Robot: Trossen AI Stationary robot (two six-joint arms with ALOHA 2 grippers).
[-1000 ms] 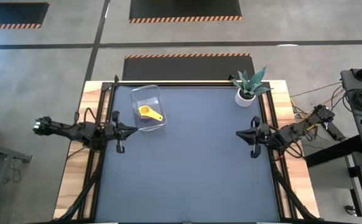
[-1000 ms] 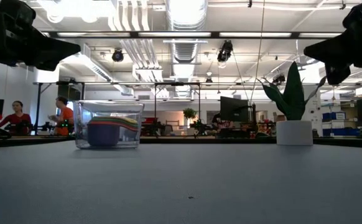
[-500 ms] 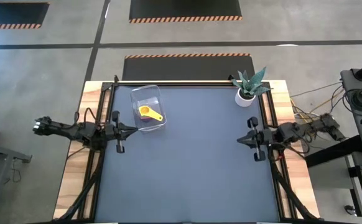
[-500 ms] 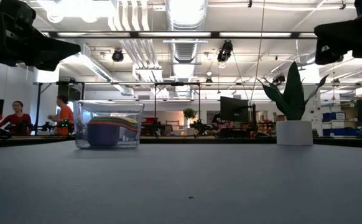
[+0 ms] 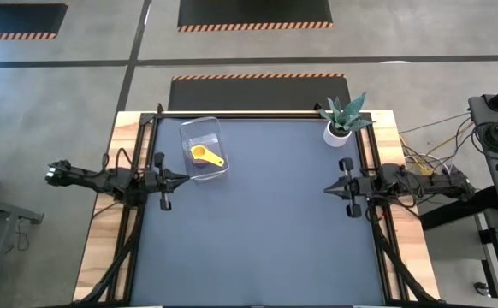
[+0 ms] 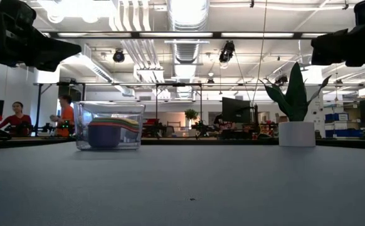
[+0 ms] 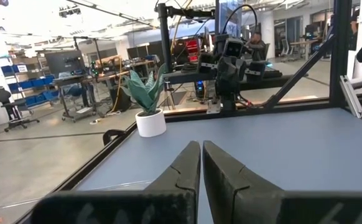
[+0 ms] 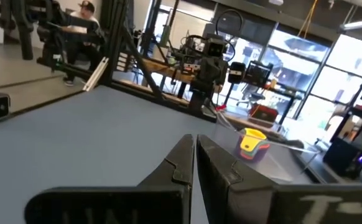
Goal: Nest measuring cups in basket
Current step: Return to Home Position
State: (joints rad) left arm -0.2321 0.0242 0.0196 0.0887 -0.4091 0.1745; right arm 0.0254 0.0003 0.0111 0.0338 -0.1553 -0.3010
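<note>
While it is hovering pinched shut and empty, the left gripper (image 5: pixel 181 178) is sitting near the clear basket (image 5: pixel 199 128), which is holding the nested measuring cups (image 5: pixel 203 155), yellow topmost; the right gripper (image 5: pixel 329 186), likewise closed, is waiting well apart.

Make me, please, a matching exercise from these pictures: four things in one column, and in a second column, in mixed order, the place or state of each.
Things:
1. yellow measuring cup
2. white plant pot
3. left pincer
4. right pincer

Places or states:
A. at the back right corner of the table
B. shut, at the table's left side, beside the basket
C. inside the basket, topmost cup
D. shut, at the table's right side

Pairs: 1-C, 2-A, 3-B, 4-D.
</note>
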